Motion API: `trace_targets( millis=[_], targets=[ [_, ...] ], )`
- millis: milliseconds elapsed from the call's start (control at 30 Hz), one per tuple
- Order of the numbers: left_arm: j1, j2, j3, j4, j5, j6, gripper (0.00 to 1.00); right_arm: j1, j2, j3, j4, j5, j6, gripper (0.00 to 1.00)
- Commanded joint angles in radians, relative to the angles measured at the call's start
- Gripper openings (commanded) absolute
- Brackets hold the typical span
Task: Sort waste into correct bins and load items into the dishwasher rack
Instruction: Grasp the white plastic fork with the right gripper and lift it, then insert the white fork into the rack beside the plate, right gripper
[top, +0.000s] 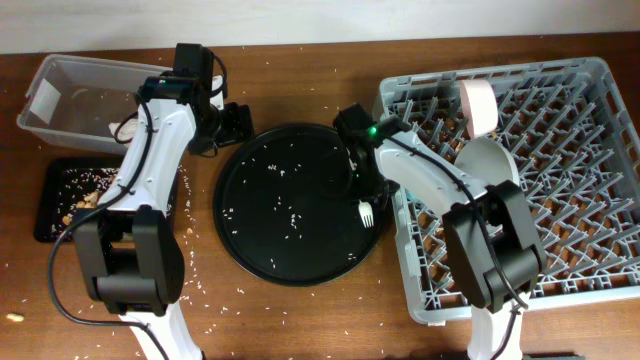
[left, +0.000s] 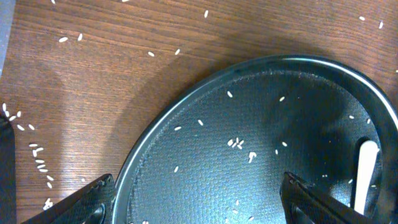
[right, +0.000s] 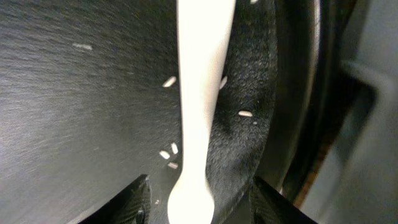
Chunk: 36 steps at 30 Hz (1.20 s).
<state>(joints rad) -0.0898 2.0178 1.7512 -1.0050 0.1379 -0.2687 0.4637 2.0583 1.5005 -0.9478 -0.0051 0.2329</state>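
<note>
The white plastic fork (top: 367, 212) lies on the right edge of the large round black tray (top: 290, 250), beside the grey dishwasher rack (top: 560, 240). My right gripper (top: 358, 180) is open, its fingers either side of the fork's handle (right: 198, 124) without touching it. The pale pink bowl (top: 478, 104) and the grey-white plate (top: 492, 160) stand in the rack. My left gripper (top: 235, 122) is open and empty over the round tray's upper left rim (left: 155, 134). Loose rice (top: 290, 218) dots the tray. The blue cup is partly in view beneath my right arm.
The clear tub (top: 62, 92) stands at the back left with something white inside. The shallow black tray (top: 52, 210) in front of it holds rice and brown scraps. Rice grains (left: 37, 158) lie scattered on the wooden table.
</note>
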Motion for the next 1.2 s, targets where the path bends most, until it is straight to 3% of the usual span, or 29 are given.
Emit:
trace_targets(
  millis=[0, 167, 333, 500, 633, 700, 800, 867, 900, 1067, 1167],
  targets=[
    [-0.001, -0.021, -0.002, 0.001, -0.008, 0.017, 0.84, 0.002, 0.014, -0.083, 0.060, -0.006, 0.008, 0.41],
    [-0.001, -0.021, -0.002, 0.001, -0.008, 0.017, 0.84, 0.002, 0.026, -0.107, 0.064, -0.053, 0.008, 0.18],
    [-0.001, -0.021, -0.002, 0.002, -0.008, 0.017, 0.84, 0.002, 0.020, -0.089, 0.010, -0.145, 0.008, 0.04],
    [-0.001, -0.021, -0.002, 0.002, -0.008, 0.017, 0.84, 0.001, -0.063, 0.147, -0.138, -0.136, -0.016, 0.04],
    [-0.001, -0.021, -0.002, 0.002, -0.039, 0.017, 0.84, -0.040, -0.102, 0.463, -0.371, 0.136, 0.016, 0.04],
    [-0.001, -0.021, -0.002, 0.001, -0.039, 0.017, 0.84, -0.122, -0.102, 0.499, -0.397, 0.264, 0.073, 0.04],
    [-0.001, -0.021, -0.002, -0.002, -0.038, 0.017, 0.84, -0.264, -0.068, 0.499, -0.372, 0.261, 0.082, 0.05],
    [-0.001, -0.021, -0.002, -0.002, -0.038, 0.017, 0.84, -0.310, -0.056, 0.499, -0.354, 0.153, -0.010, 0.75],
    [-0.001, -0.021, -0.002, -0.002, -0.038, 0.017, 0.84, -0.315, -0.056, 0.499, -0.354, 0.151, -0.016, 0.83],
    [0.004, -0.034, 0.029, -0.004, -0.030, 0.040, 0.84, -0.312, -0.066, 0.517, -0.362, 0.131, -0.016, 0.84],
    [0.005, -0.101, 0.101, -0.006, -0.042, 0.085, 0.84, -0.307, -0.136, 0.642, -0.443, 0.110, -0.022, 0.84]
  ],
)
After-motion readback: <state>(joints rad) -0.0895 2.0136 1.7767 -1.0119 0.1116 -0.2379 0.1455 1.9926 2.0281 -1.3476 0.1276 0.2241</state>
